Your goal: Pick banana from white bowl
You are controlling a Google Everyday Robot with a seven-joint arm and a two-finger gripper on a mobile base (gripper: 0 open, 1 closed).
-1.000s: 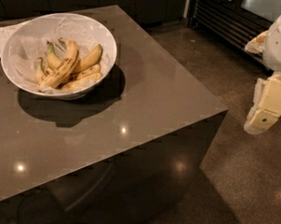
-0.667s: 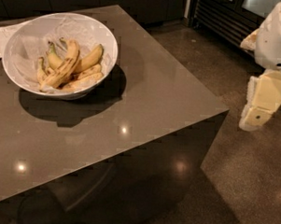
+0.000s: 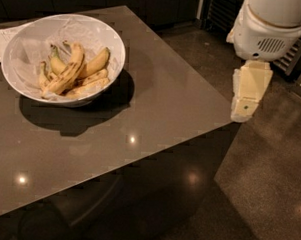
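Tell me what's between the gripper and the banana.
In the camera view, only tabletop and the white bowl's wall separate banana from gripper, hanging past the table's edge.

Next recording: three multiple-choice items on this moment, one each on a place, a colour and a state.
1. The gripper is: A beyond the table's right edge; B above the table's middle; C under the table.
2. The bowl is: A blue; B white; C black.
3. The speckled banana is: A in the gripper; B on the bare table; C lying in the bowl.
Answers: 1 A, it hangs off the table's side; 2 B, its walls are white; 3 C, it lies among other bananas.
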